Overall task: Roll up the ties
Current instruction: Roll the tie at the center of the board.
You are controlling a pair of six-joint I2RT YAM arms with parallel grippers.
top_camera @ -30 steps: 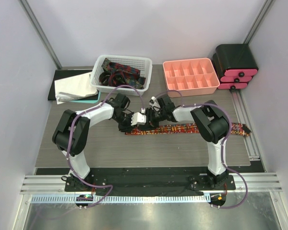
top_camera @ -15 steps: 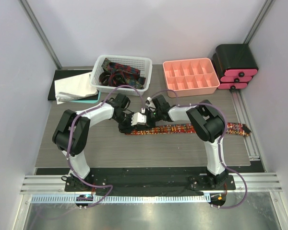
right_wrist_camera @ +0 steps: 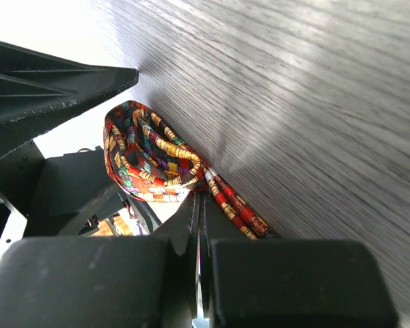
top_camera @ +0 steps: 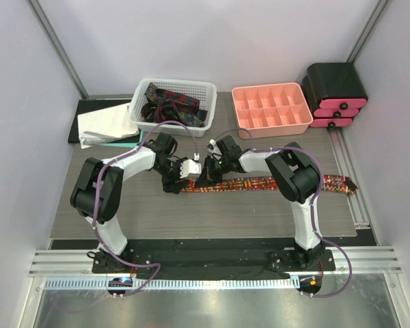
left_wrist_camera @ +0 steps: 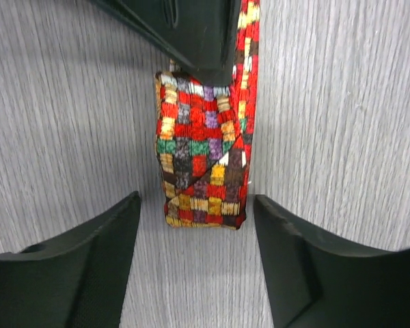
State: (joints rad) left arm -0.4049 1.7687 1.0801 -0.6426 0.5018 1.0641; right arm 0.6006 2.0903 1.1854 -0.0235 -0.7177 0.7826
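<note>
A red tie point(top_camera: 260, 183) with a yellow, green and purple check lies flat across the table, its left end folded into a small roll point(left_wrist_camera: 201, 171). My left gripper point(left_wrist_camera: 197, 213) is open, its fingers point(left_wrist_camera: 89, 273) standing on either side of the roll's near edge without touching it. My right gripper point(right_wrist_camera: 199, 205) is shut with nothing between its jaws, its tips pressed where the roll point(right_wrist_camera: 150, 160) meets the flat strip point(right_wrist_camera: 236, 208). In the top view both grippers, left point(top_camera: 183, 172) and right point(top_camera: 205, 172), meet over the tie's left end.
A white basket point(top_camera: 140, 116) holding more ties point(top_camera: 167, 102) stands at the back left. A pink divided tray point(top_camera: 270, 108) sits at the back centre, a black and pink drawer unit point(top_camera: 336, 92) at the back right. White papers on a black pad point(top_camera: 102, 123) lie far left.
My left gripper has opened and shifted slightly left, still astride the rolled end. My right gripper has closed and shifted slightly left against the roll.
</note>
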